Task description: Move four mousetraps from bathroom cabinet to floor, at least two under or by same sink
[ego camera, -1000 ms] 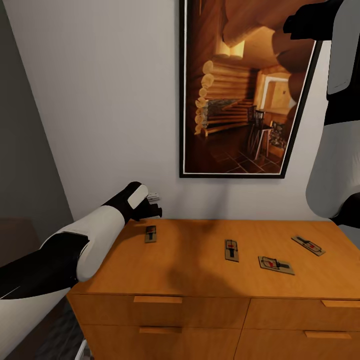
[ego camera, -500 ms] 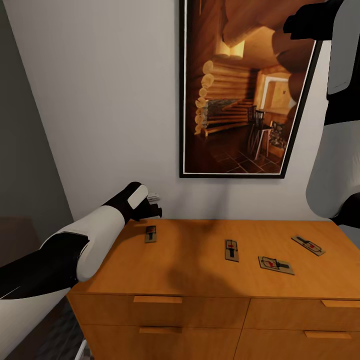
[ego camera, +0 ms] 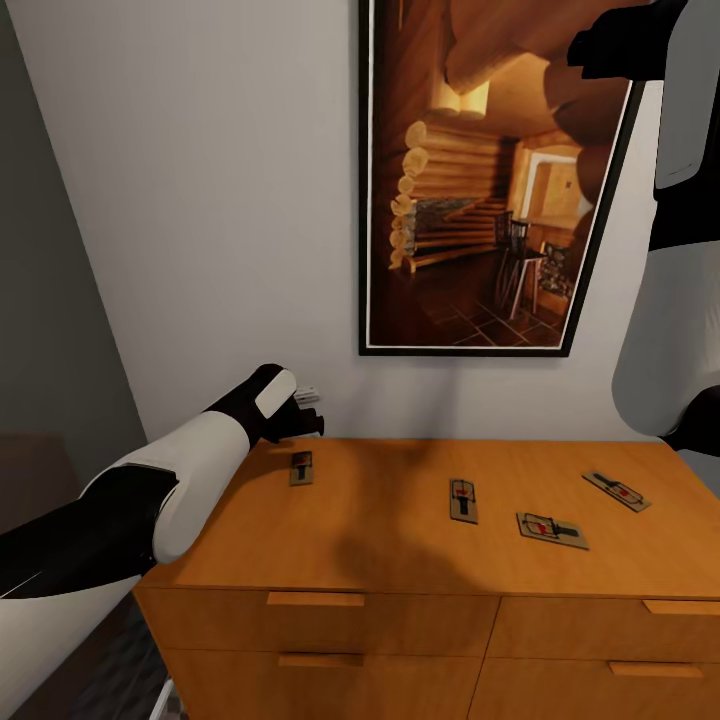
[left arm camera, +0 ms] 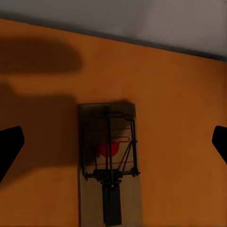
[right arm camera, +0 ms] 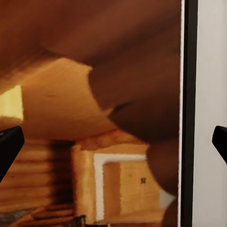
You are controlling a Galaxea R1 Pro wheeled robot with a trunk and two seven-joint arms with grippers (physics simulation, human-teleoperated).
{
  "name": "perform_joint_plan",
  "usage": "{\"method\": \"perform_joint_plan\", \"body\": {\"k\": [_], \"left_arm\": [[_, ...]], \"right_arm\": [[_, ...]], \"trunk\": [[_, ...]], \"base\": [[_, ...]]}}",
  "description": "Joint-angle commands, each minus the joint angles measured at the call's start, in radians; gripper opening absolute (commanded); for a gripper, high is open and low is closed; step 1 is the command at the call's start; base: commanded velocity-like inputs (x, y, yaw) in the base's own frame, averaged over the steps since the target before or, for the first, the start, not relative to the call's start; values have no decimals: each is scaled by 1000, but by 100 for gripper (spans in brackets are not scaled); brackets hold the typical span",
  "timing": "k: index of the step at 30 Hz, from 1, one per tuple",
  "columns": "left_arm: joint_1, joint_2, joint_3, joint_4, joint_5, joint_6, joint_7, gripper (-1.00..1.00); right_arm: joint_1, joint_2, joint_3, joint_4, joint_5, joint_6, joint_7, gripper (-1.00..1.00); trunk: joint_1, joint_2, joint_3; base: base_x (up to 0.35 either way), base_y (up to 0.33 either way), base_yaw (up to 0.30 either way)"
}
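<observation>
Matt orange-brown wooden cabinet (ego camera: 400,550), tan wood mousetraps (ego camera: 463,499) with dark wire

we see a dark-framed log-cabin picture (ego camera: 490,180) on the pale wall (ego camera: 200,200), grey panel (ego camera: 40,330) left of it.

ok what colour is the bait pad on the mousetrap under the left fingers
Red, on the mousetrap; clearest in the left wrist view.

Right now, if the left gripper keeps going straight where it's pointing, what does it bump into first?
Probably the nearest mousetrap lying flat on the cabinet: the left gripper looks straight down at it between open fingers. How far off is unclear.
</observation>
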Motion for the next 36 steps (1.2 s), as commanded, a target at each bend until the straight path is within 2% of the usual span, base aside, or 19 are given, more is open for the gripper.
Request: {"method": "perform_joint_plan", "body": {"k": [1,36], "left_arm": [[-1,0,-8,-1,11,3,7,100],[-1,1,-8,6,11,14,5,100]], "right_arm": [[-1,-1,3,0,-7,4,-8,100],[-1,0,4,-3,-7,4,-8,100]], "trunk": [[0,-1,-1],[0,-1,-1]], "base": [[0,0,0],[0,0,0]]}}
